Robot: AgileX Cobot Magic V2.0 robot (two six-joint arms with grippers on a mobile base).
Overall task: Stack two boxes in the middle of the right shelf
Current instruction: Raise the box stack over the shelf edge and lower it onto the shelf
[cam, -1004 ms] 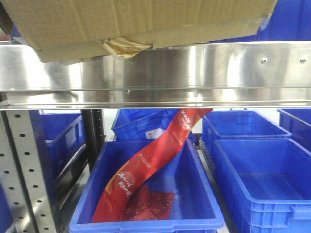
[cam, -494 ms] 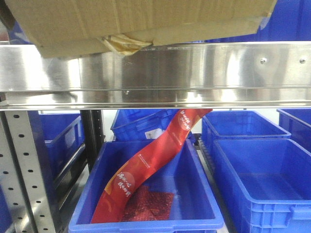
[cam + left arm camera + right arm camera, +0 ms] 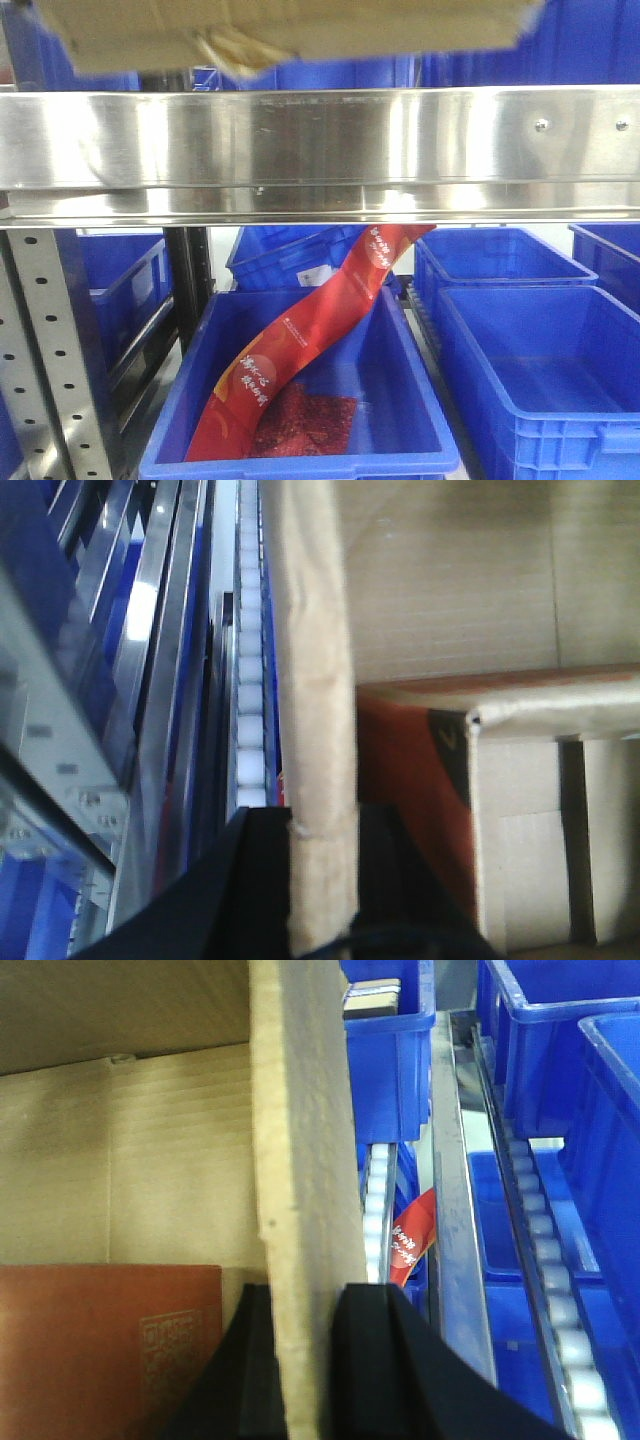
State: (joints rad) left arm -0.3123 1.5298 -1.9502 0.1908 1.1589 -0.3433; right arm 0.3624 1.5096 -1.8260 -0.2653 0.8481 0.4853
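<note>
Cardboard fills the top of the front view: the box (image 3: 290, 30) hangs blurred above the shelf (image 3: 320, 140), its underside clear of the shiny steel rail, with a crumpled scrap of tape (image 3: 235, 50) dangling from its bottom edge. Over on the left wrist camera, the left claw (image 3: 320, 880) is clamped on one upright cardboard wall (image 3: 315, 680), a dark finger on each face. Same story on the right: the right claw (image 3: 305, 1360) pinches the opposite wall (image 3: 305, 1160), black fingers (image 3: 375, 1360) pressed to both sides. Inside the box, a reddish-brown box stands on the floor. Below the shelf sits a blue bin (image 3: 300, 450) with a red packet (image 3: 300, 340) leaning out of it.
</note>
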